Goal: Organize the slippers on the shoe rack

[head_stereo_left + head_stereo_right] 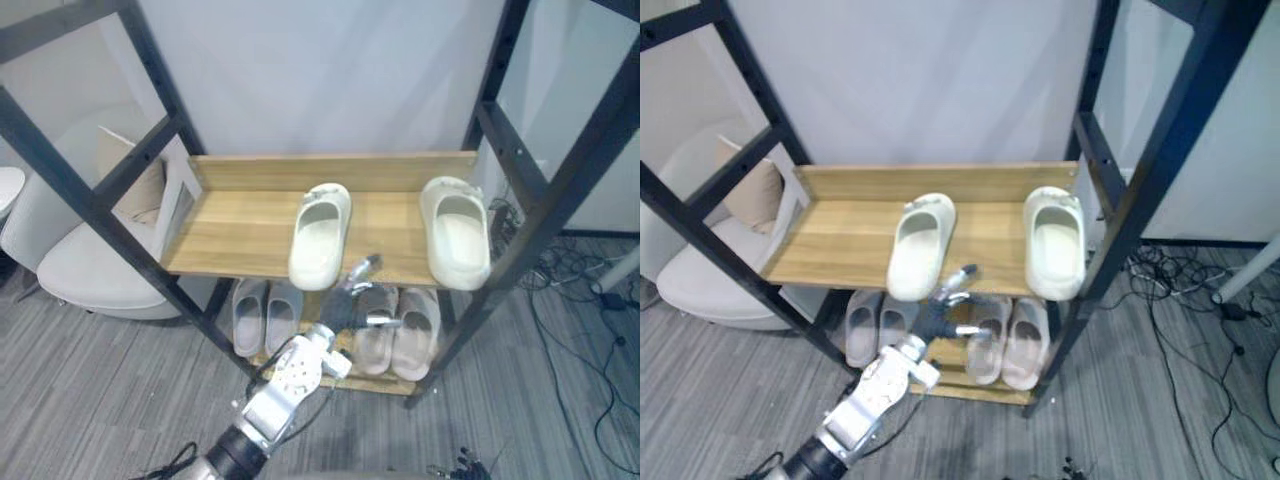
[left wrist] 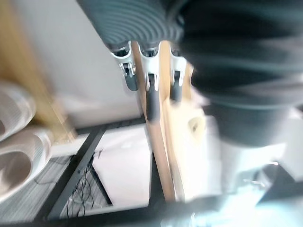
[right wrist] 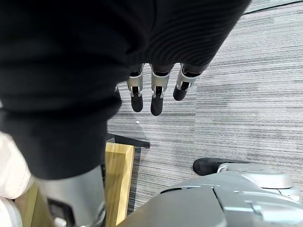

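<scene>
Slipper point(image 1: 322, 235) and second slipper point(image 1: 457, 230) lie well apart on top shelf point(image 1: 240, 230). Left hand point(image 1: 352, 300) at shelf's front edge, fingers spread, empty. Right hand point(image 3: 156, 90) over floor point(image 3: 246, 94), fingers straight.

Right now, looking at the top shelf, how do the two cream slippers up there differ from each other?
The left slipper lies slanted near the middle of the shelf; the right slipper lies nearly square at the right end, by the post. The left slipper shows its open footbed toward the front edge, as does the right slipper. Both are cream and reach the front edge.
</scene>
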`<state>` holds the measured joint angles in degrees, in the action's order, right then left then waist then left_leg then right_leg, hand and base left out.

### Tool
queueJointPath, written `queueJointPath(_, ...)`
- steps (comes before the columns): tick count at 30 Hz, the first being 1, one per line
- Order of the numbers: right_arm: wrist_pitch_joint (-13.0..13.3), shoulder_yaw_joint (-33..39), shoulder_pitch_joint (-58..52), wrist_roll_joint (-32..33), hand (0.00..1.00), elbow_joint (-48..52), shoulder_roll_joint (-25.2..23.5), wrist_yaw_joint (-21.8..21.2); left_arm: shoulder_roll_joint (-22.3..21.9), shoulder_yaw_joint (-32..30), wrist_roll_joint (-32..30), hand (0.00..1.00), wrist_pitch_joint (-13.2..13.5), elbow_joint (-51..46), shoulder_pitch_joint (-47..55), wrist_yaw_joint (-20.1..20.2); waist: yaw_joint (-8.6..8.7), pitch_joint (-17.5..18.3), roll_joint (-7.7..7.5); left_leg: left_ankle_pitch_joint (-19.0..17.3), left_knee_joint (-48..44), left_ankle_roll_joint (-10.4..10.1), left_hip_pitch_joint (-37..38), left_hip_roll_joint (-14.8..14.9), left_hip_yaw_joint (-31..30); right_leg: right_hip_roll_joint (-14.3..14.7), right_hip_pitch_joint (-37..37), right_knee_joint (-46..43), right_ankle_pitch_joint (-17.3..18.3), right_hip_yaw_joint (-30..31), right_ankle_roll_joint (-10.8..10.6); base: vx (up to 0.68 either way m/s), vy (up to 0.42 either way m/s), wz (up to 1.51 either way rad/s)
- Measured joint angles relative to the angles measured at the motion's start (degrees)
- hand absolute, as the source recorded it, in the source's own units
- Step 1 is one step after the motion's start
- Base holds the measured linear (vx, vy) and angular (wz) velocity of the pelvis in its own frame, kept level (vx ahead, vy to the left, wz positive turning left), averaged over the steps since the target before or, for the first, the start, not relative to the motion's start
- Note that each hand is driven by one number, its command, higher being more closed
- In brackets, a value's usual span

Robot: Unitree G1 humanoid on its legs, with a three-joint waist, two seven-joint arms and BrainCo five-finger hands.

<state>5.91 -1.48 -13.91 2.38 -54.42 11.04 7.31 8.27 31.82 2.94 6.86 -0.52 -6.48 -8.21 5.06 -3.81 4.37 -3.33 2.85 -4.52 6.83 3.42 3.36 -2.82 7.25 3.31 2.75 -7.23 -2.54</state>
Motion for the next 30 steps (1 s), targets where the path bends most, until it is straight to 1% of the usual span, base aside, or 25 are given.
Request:
queueJointPath(5, -0.5, -0.9, 0.0, -0.1, 0.0, 0.3, 0.2, 0.1, 0.0, -6.4, -0.8, 0.0, 1.4, -2.3, -5.8, -4.6, -0.1, 0.0, -0.27, 0.0, 0.0, 0.0, -0.1, 0.0, -0.1, 0.0, 0.0, 0.0, 0.0, 0.0, 0.0, -0.01, -0.002, 0.01)
queueJointPath(8, -1.0, -0.9, -0.3, -0.2, 0.0, 1.8, 0.2, 0.0, 0.1, -8.2, -1.7, 0.0, 1.4, -2.3, -7.0, -6.3, 0.1, 0.0, -0.27, 0.0, 0.0, 0.0, -0.1, 0.0, -0.1, 0.0, 0.0, 0.2, 0.0, -0.1, 0.0, 0.0, 0.0, 0.0)
queueJointPath(12, -1.2, -1.0, -0.3, -0.2, 0.0, 1.9, 0.0, -0.1, 0.1, -8.3, -1.7, 0.0, 1.4, -2.3, -7.0, -6.6, 0.18, 0.0, -0.31, 0.0, 0.0, 0.0, -0.3, 0.0, -0.1, 0.0, 0.0, 0.4, -0.1, -0.1, 0.1, 0.0, 0.0, 0.0)
queueJointPath(20, -1.4, -1.0, -0.2, -0.2, 0.0, 2.0, -0.4, -0.2, 0.2, -8.6, -1.8, 0.0, 1.2, -2.2, -7.7, -6.7, 0.18, 0.3, -0.95, 0.0, 0.0, 0.0, -0.7, -0.1, -0.1, 0.0, 0.3, 1.0, -0.7, -0.2, 0.1, -0.01, -0.002, 0.0)
queueJointPath(23, -1.4, -1.0, -0.3, -0.3, 0.0, 2.1, -0.4, -0.2, 0.2, -11.1, -4.8, 0.0, 0.7, -0.9, -10.0, -8.0, 0.19, 0.3, -0.96, 0.1, 0.0, 0.1, -0.7, -0.1, -0.3, 0.0, 0.3, 1.0, -0.7, -0.4, 0.2, -0.04, -0.01, 0.03)
queueJointPath(25, -1.4, -1.0, -0.3, -0.3, 0.0, 2.4, -0.4, -0.3, 0.2, -13.6, -6.3, 0.0, -0.3, 2.1, -12.7, -9.4, 0.37, 0.3, -0.97, 0.2, 0.0, 0.2, -0.7, -0.1, -0.5, 0.0, 0.2, 1.2, -0.8, -0.5, 0.2, -0.01, -0.003, 0.02)
queueJointPath(28, -1.5, -1.0, -0.6, -0.6, 0.0, 3.5, -0.5, -0.4, 0.8, -16.3, -6.9, 0.0, -1.0, 2.6, -13.3, -10.8, 0.81, 0.2, -1.0, 0.2, 0.0, 0.2, -0.8, -0.1, -0.4, 0.0, 0.2, 1.7, -1.1, -0.4, 0.2, -0.02, -0.005, -0.01)
queueJointPath(30, -1.5, -1.0, -0.9, -2.0, 0.0, 4.4, -0.6, -0.5, 1.7, -17.5, -7.4, 0.0, -1.1, 4.0, -14.0, -11.6, 1.02, 0.2, -1.09, 0.2, 0.0, 0.2, -0.8, -0.1, -0.3, 0.0, 0.2, 1.7, -1.2, -0.3, 0.2, 0.0, 0.0, 0.0)
